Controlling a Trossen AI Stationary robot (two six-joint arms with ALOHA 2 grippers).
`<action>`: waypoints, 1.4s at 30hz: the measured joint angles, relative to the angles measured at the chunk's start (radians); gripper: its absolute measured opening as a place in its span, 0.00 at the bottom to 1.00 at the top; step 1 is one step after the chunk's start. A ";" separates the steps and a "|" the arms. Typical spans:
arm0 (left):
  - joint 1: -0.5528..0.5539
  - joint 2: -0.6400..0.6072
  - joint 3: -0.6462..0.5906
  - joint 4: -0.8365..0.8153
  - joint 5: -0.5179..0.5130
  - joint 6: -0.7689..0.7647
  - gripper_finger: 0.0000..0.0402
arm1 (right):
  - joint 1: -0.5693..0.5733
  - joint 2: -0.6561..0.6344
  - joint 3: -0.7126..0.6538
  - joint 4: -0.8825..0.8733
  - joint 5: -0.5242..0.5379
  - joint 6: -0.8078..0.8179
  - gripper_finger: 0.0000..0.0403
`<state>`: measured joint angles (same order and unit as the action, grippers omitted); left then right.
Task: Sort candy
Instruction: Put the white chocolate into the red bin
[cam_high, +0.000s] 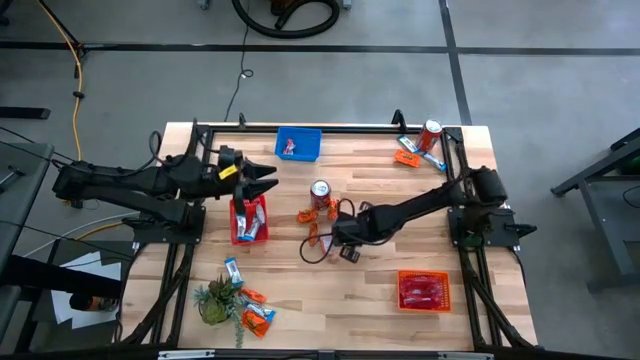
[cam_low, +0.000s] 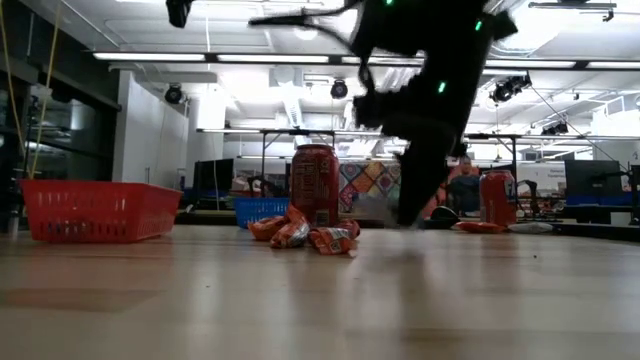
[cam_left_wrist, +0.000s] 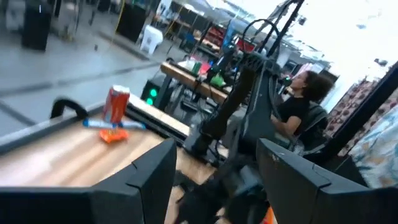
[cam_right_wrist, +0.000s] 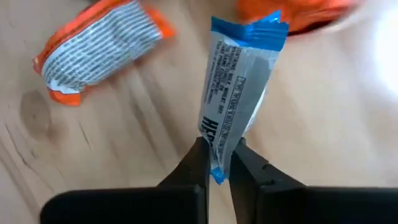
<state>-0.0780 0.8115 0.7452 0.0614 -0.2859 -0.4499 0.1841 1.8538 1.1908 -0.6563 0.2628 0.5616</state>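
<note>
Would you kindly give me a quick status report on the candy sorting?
Right end effector shut on blue candy mid-table. Left end effector open above red basket. Orange candy and can close by.

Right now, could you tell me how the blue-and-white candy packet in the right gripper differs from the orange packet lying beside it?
The blue-and-white candy packet is pinched at one end by the shut right gripper, while the orange candy packet lies free on the wooden table. The blue-and-white packet looks narrower and longer; the orange one looks shorter and broader. Both are small, flat wrapped packets showing a printed white panel.
</note>
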 joint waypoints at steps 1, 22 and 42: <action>0.000 0.000 0.000 0.005 -0.005 0.033 0.52 | 0.000 -0.031 0.000 -0.036 0.023 0.005 0.06; 0.046 0.395 0.000 0.505 -0.099 0.456 0.52 | -0.030 -0.421 0.001 0.496 0.299 -0.494 0.01; 0.039 0.471 0.001 0.588 -0.125 0.409 0.52 | -0.047 -0.347 0.001 0.661 0.258 -0.536 0.00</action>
<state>-0.0395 1.2827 0.7464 0.6492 -0.4104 -0.0410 0.1368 1.5070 1.1919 0.0050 0.5213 0.0253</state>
